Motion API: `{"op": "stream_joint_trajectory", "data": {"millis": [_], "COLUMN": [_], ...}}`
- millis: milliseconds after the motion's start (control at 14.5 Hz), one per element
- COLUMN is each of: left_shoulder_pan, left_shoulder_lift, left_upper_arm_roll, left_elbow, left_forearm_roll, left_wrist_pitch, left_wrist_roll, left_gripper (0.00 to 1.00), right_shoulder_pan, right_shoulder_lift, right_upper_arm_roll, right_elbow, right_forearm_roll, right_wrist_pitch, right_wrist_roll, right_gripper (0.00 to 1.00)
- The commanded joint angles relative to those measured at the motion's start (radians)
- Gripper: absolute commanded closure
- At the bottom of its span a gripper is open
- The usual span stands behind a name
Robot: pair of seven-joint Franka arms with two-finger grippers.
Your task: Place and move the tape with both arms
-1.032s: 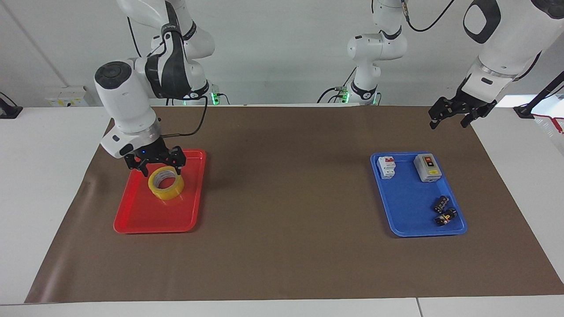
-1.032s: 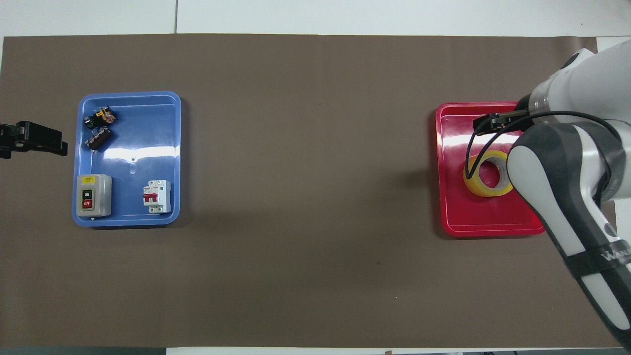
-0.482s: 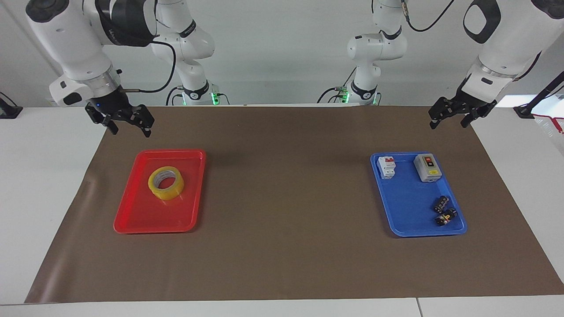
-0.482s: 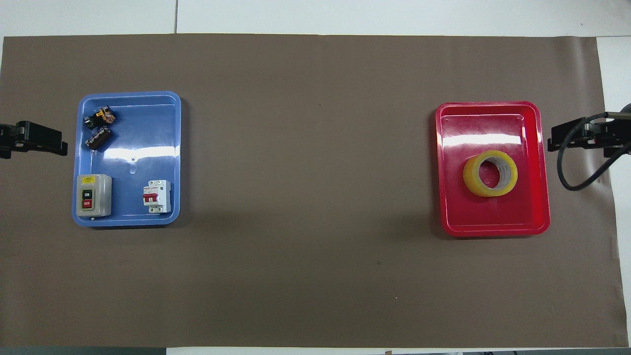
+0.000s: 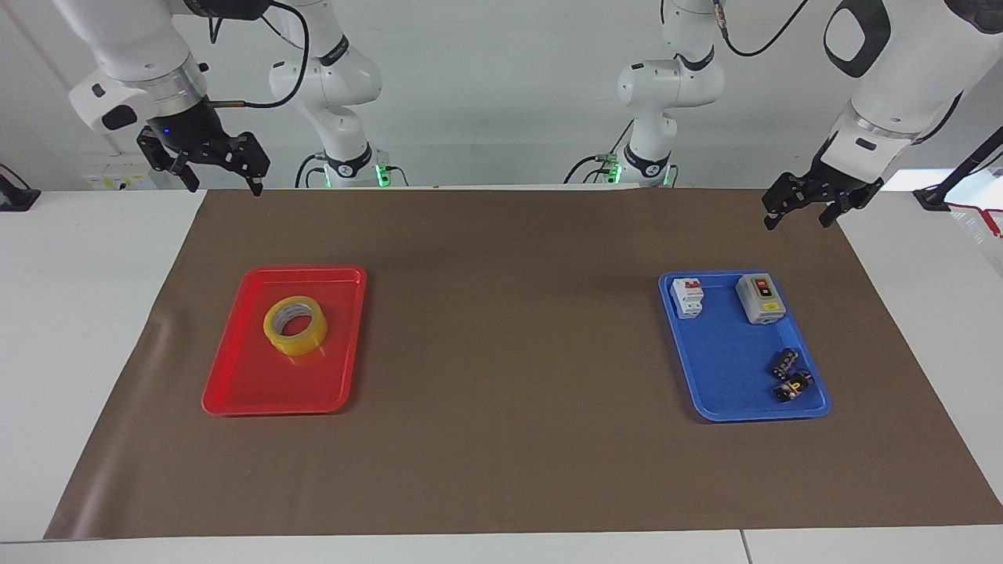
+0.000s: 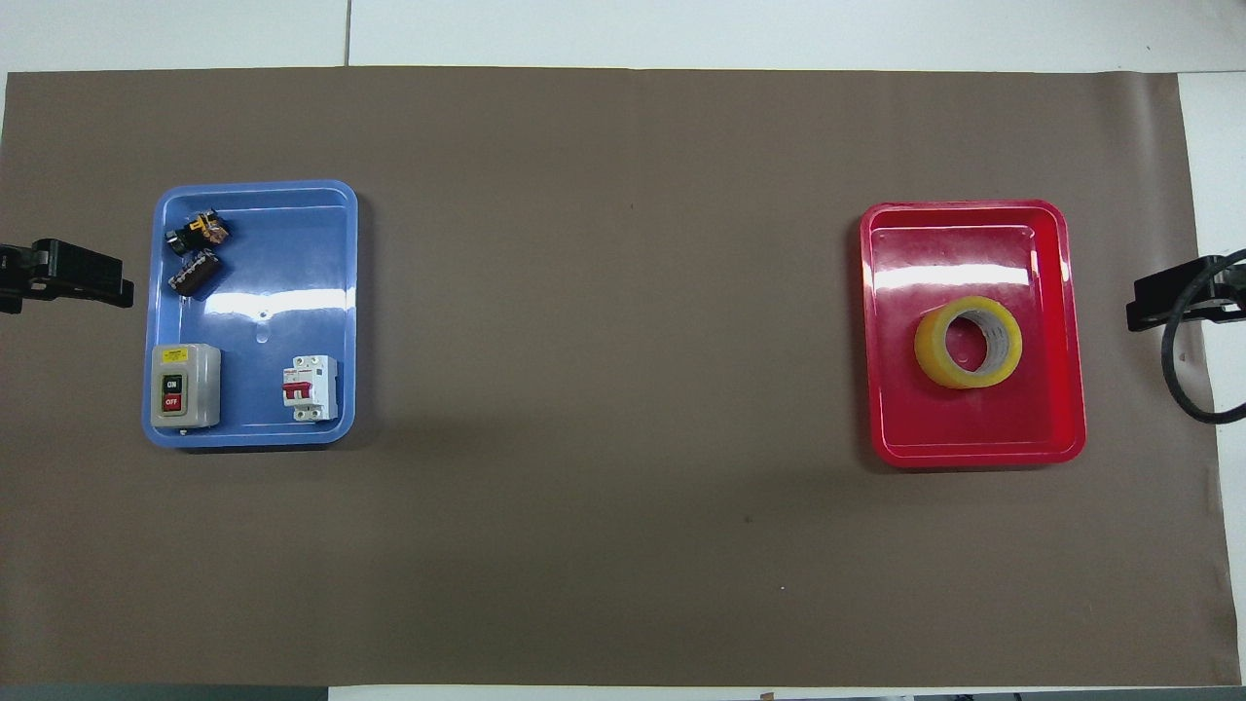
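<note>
Both claws are shown whole only from the facing view: right claw (image 5: 222,178) and left claw (image 5: 798,211), fingers apart, empty. Overhead, both are cut off at the edges. The tape (image 5: 295,324) lies in the red tray (image 5: 258,392).

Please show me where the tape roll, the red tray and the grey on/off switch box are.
tape roll (image 6: 936,355), overhead view, on its yellow outer band.
red tray (image 6: 959,433), overhead view, on its bare floor nearest the robots.
grey on/off switch box (image 5: 760,299), facing view, on its grey top face.

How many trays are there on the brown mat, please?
2: the red tray, holding the tape, toward the right arm's end; the blue tray toward the left arm's end. None looks hidden.
</note>
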Motion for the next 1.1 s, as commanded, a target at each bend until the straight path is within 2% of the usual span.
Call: {"op": "stream_joint_trajectory", "data": {"millis": [0, 1032], "left_shoulder_pan": [0.006, 0.006], "left_shoulder_lift": [-0.016, -0.016], "left_upper_arm_roll": [0.001, 0.001], "left_elbow": [-0.014, -0.014], "left_forearm_roll": [-0.023, -0.023], "left_wrist_pitch": [-0.011, -0.011], "left_wrist_roll": [0.011, 0.011], "left_gripper": [0.00, 0.00], "right_shoulder_pan": [-0.014, -0.003], "right_shoulder_lift": [-0.018, -0.013], "right_upper_arm_roll": [0.004, 0.006], "right_elbow": [-0.034, -0.025], "right_forearm_roll": [-0.013, 0.001], "right_wrist_pitch": [-0.003, 0.003], "right_wrist_roll": [-0.032, -0.023], "right_gripper": [0.00, 0.00]}}
